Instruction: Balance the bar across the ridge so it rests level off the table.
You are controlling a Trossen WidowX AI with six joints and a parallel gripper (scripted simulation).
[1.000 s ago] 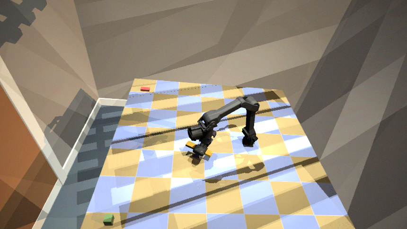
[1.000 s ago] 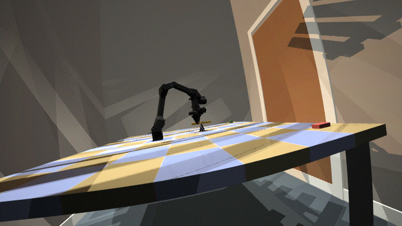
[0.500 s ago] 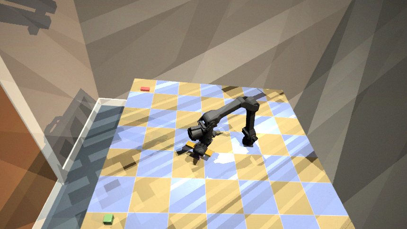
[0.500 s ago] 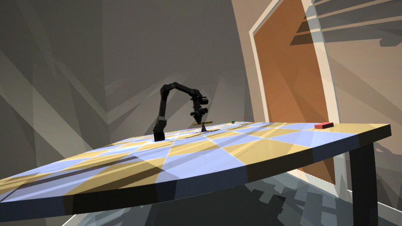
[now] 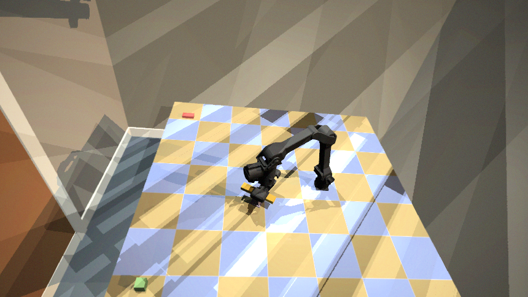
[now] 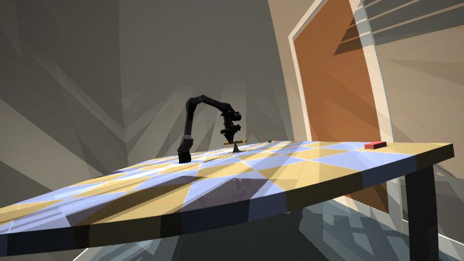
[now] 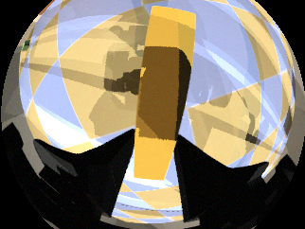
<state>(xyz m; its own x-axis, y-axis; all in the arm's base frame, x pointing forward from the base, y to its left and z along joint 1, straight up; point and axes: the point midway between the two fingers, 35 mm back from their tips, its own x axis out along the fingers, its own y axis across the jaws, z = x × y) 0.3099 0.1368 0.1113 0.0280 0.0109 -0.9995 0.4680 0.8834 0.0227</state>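
The yellow bar point(image 5: 245, 187) point(image 6: 243, 141) point(image 7: 163, 95) lies across the top of the small dark ridge point(image 6: 236, 149), clear of the checkered table point(image 5: 288, 254) point(image 6: 327, 175). It looks close to level in the exterior view. My gripper point(image 5: 260, 196) point(image 6: 230, 142) point(image 7: 155, 136) points down over the bar, with one finger on each side of it. The fingers are slightly open and very close to the bar's sides, with no clear gap visible. The ridge is hidden under the bar in the wrist view, and mostly hidden by the gripper in the top view.
A red block point(image 5: 188, 115) point(image 6: 375, 145) lies near a far corner of the table in the top view. A green block point(image 5: 140, 284) point(image 6: 269, 141) point(image 7: 26, 45) lies near the left edge at the front of that view. Long shadows cross the table.
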